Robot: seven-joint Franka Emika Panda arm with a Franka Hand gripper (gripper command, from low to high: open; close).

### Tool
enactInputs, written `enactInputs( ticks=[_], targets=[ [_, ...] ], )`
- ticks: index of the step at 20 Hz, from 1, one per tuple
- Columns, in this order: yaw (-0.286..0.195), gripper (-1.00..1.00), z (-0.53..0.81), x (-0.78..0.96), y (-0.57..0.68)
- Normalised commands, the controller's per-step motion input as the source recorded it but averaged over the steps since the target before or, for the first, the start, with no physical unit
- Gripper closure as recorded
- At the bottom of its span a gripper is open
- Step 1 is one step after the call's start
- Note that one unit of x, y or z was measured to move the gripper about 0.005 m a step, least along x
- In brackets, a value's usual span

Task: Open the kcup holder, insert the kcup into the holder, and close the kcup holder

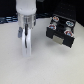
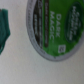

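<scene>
The kcup [image 2: 54, 30] fills much of the wrist view, very close: a round green lid with white print and a silvery rim, lying on the white table. A teal fingertip [image 2: 4, 30] shows beside it, apart from it. In the exterior view my gripper [image 1: 25, 49] hangs point-down over the table, its fingers a little apart; the kcup is hidden behind them there. The kcup holder [image 1: 60, 34], a black boxy unit, stands to the exterior view's right of my gripper. I cannot tell whether its drawer is pulled out.
Red-and-white-topped pods [image 1: 55, 20] sit in slots on top of the holder. The white table [image 1: 45, 65] reaches to the front. Dark clutter lies along the back edge.
</scene>
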Motion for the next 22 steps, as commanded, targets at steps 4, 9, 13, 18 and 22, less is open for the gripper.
enactInputs(
  ticks=[4,9,13,18,22],
  targets=[
    [-0.141,1.0,-0.11,-0.07,-0.04],
    [-0.052,1.0,0.0,-0.02,-0.01],
    [-0.012,1.0,-0.01,0.01,0.0],
    [-0.014,1.0,0.0,0.01,0.0],
    [-0.041,1.0,0.26,0.03,0.06]
  ],
)
